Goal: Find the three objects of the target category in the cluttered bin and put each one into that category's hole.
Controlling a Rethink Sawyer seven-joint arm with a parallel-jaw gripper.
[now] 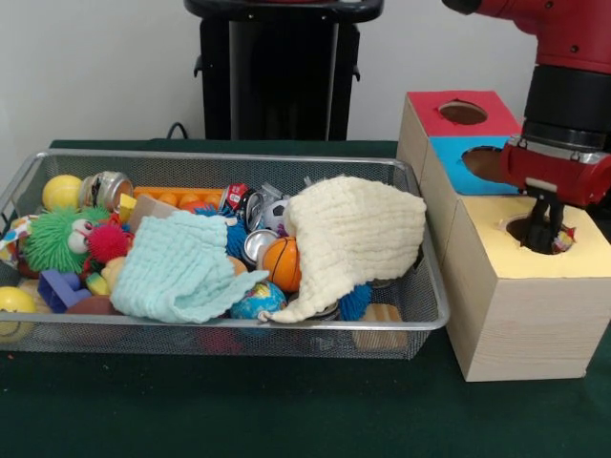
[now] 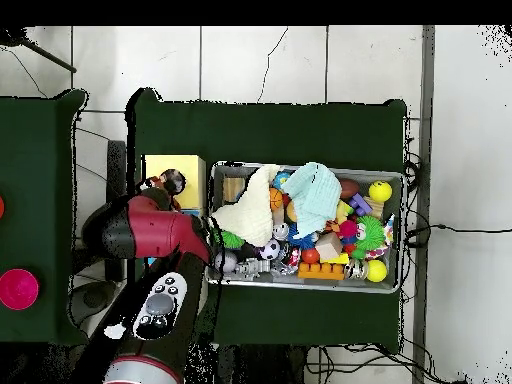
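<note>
Yellow hole [image 1: 546, 232] holds the tool [image 1: 544, 239]; its grip state seems unreadable.

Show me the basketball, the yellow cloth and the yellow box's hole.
Basketball [image 1: 283, 262]: front view, its orange face.
Yellow cloth [image 1: 358, 234]: front view, middle of the fabric.
Yellow box's hole [image 1: 525, 227]: front view, left rim.

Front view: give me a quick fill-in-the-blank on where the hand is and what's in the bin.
1. The hand reaches down into the hole of the ____ box.
2. The wire bin holds two cloths: one pale yellow, one light ____.
3. The box farthest from the camera has a ____ top.

Missing words: yellow; green; red
</note>
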